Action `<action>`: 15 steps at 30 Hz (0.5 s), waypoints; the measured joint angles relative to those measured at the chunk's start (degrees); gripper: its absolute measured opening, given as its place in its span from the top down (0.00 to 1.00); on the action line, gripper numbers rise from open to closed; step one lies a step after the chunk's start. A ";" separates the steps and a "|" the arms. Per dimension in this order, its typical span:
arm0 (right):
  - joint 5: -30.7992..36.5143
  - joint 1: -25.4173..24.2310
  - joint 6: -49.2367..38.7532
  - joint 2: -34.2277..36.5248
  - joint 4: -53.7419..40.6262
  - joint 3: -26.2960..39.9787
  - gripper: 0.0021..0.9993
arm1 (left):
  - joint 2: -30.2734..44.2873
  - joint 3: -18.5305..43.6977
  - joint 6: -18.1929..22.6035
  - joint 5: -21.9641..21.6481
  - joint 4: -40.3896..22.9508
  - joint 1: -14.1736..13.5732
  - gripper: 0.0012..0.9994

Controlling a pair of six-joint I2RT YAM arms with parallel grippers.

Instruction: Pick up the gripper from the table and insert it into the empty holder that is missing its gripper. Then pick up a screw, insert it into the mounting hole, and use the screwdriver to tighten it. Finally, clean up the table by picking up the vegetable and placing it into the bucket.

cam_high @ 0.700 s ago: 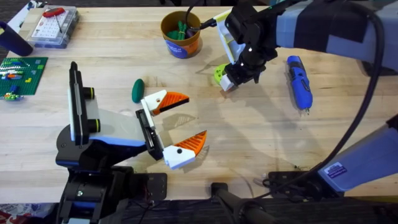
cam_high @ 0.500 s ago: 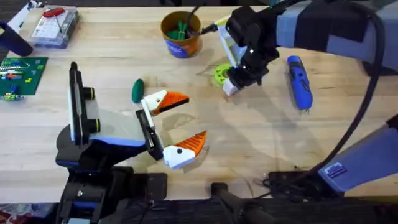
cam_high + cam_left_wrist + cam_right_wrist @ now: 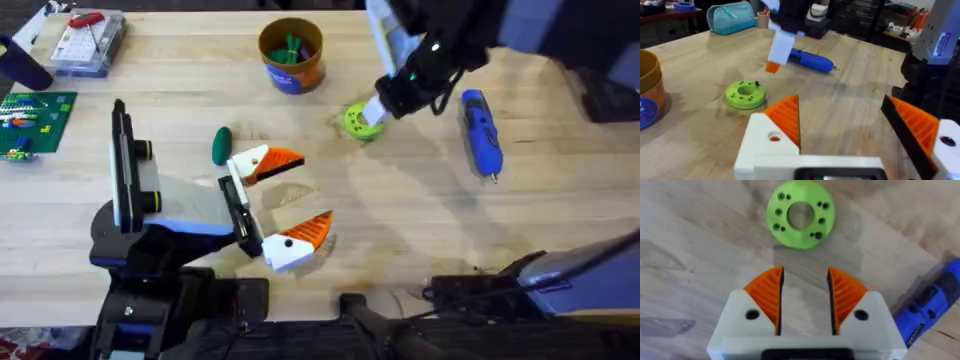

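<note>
The dark green vegetable (image 3: 221, 145) lies on the table just beyond my left gripper (image 3: 287, 198), which rests open and empty; its orange pads (image 3: 787, 117) show in the left wrist view. The orange-rimmed bucket (image 3: 291, 52) stands at the far middle with green bits inside. The blue screwdriver (image 3: 480, 132) lies at the right, also seen in the wrist views (image 3: 810, 59) (image 3: 932, 307). My right gripper (image 3: 378, 108) hangs open and empty over the table beside a lime-green ring (image 3: 360, 121) (image 3: 800, 214). The loose gripper and holder are out of view; the screw stands in a hole of the ring.
A clear parts box (image 3: 85, 40) with a red tool on it and a green brick plate (image 3: 35, 115) sit at the far left. The bucket's edge (image 3: 647, 95) shows left of the ring (image 3: 745, 94). Bare wood lies between ring and screwdriver.
My right gripper has lifted and shifted slightly toward the far side, and its arm has swung up and right. The ring, the vegetable and the left arm have stayed put.
</note>
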 joint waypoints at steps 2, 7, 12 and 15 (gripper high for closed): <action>0.00 -0.76 0.87 -1.22 0.60 0.26 0.53 | 0.01 0.00 -0.01 -0.01 0.00 0.00 0.01; 0.01 -2.78 3.28 -1.07 3.46 0.12 0.53 | 0.01 0.00 -0.01 -0.01 0.01 0.00 0.01; 0.02 -3.23 4.09 -0.82 5.26 -0.33 0.53 | 0.01 0.01 0.00 0.00 0.02 0.00 0.01; 0.00 -3.23 4.11 0.20 5.38 -0.37 0.53 | -0.01 0.00 -0.02 0.00 0.00 0.00 0.01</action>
